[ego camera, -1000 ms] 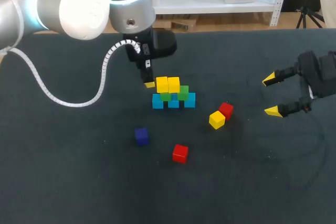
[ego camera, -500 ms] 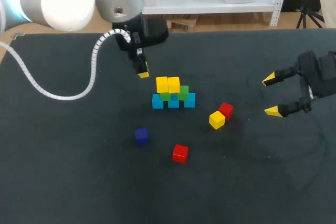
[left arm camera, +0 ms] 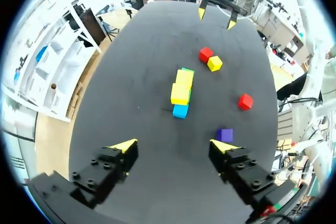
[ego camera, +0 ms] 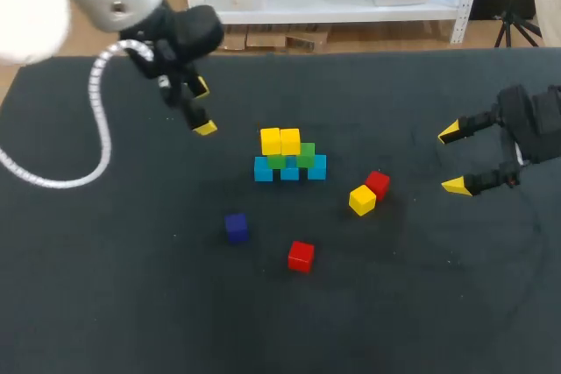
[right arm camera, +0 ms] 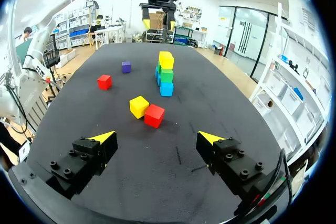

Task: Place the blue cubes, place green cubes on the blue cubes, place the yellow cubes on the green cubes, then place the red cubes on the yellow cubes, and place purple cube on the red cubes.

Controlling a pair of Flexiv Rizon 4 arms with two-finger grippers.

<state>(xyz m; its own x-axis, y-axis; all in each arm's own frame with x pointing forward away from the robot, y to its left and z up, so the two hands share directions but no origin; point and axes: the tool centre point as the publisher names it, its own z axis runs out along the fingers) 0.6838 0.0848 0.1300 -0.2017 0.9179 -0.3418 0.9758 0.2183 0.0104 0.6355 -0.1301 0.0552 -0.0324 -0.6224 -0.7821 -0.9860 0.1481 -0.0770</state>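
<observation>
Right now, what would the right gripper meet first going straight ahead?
Probably the red cube beside the loose yellow cube, if the right gripper travels low enough; the stack stands farther on.

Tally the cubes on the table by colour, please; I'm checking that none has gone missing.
Light blue cubes: 3
Green cubes: 2 in view
Yellow cubes: 3
Red cubes: 2
Dark purple cube: 1
Total: 11
</observation>
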